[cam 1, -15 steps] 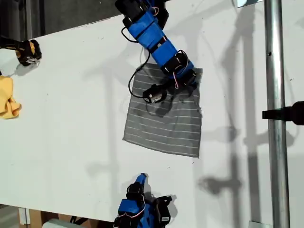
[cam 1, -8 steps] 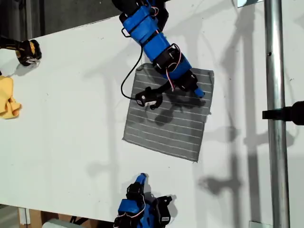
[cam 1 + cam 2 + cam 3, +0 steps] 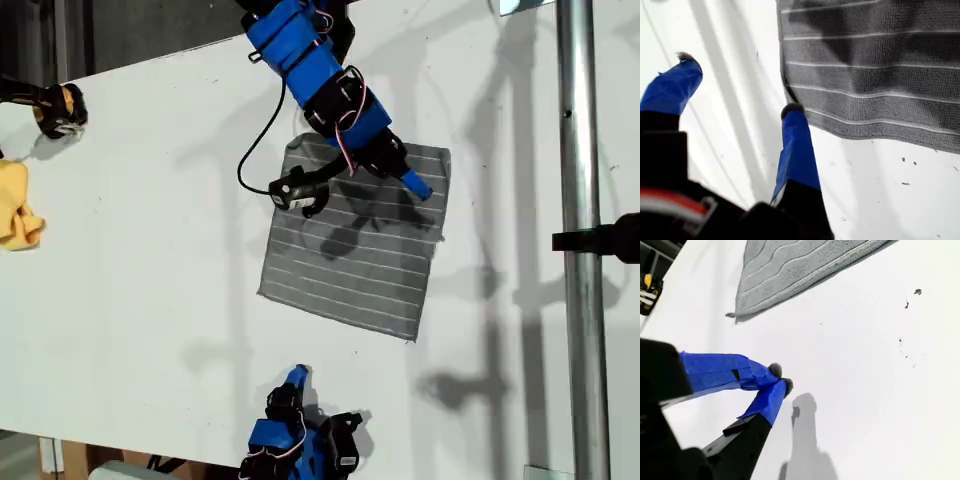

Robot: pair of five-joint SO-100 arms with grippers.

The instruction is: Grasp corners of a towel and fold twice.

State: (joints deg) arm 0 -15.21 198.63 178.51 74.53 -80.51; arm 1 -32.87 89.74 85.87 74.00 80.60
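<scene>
The grey striped square towel (image 3: 355,240) now lies unfolded, edges tilted on the white surface (image 3: 150,250); my first end effector (image 3: 737,82) has spread and lifted off, my second end effector (image 3: 780,377) pressed together.

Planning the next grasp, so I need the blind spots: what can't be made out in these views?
- Exterior view: my first gripper and its arm hide part of the towel near its top edge.
- First wrist view: I cannot tell whether the open fingertips touch the towel, and the frame cuts off most of it.
- Exterior view: the bottom edge cuts off the arm behind my second gripper.
</scene>
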